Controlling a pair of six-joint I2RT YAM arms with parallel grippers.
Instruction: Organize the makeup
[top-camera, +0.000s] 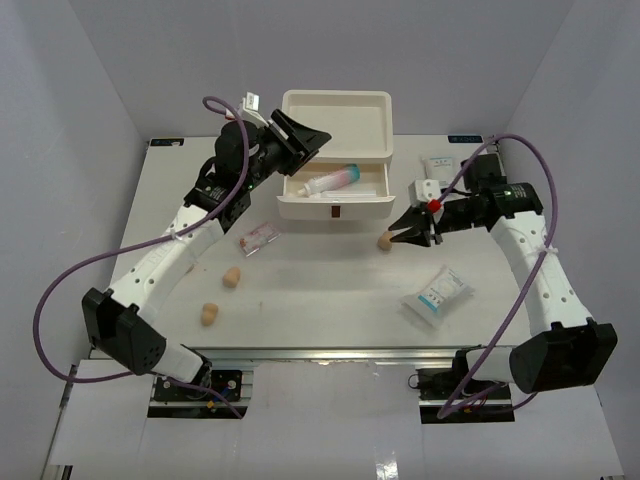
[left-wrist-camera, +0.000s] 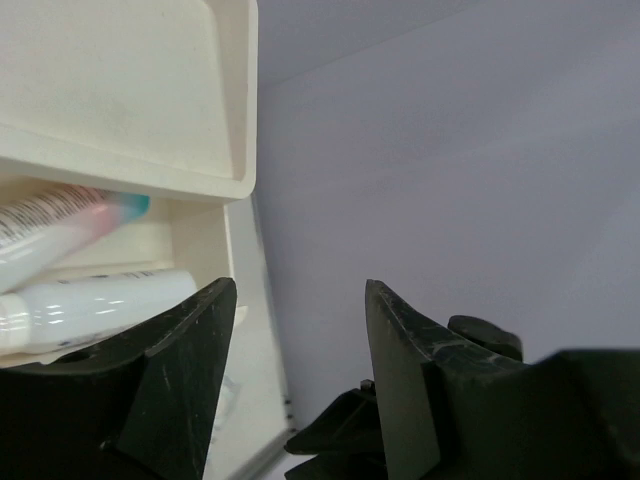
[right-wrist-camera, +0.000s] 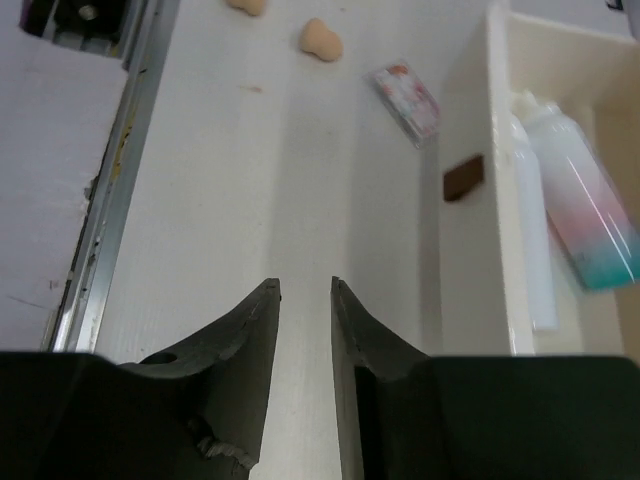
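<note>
1. Top external view: a white drawer box (top-camera: 300, 207) stands at the far middle of the table (top-camera: 330, 300). It has an open tray on top, and one drawer below stands out toward the arms, with a red-brown handle (top-camera: 335, 211) on its front.
2. Drawer contents: a pink-and-teal bottle (top-camera: 338, 177) and a white bottle (right-wrist-camera: 530, 240) lie on their sides, side by side (both wrist views agree).
3. The left gripper (top-camera: 312, 142) hangs at the far left corner of the box. Its fingers (left-wrist-camera: 190, 350) are spread wide with nothing between them.
4. The right gripper (top-camera: 398, 235) sits well above the table in front of the box's right end. Its fingers (right-wrist-camera: 250, 330) are a narrow gap apart, with bare table showing through and nothing held.
5. A tan sponge (top-camera: 384, 241) lies well below the right gripper's tips; they do not touch.
6. A second sponge (top-camera: 231, 277) and a third sponge (top-camera: 209, 314) lie on the near left of the table, close together but apart.
7. A clear packet (top-camera: 258, 238) with pink contents lies flat in front of the box's left corner, beside the left arm.
8. A white-blue sachet lies on the near right, next to the right forearm.
9. A small white item (top-camera: 438, 165) lies near the far edge behind the right arm; it is too small to identify.
</note>
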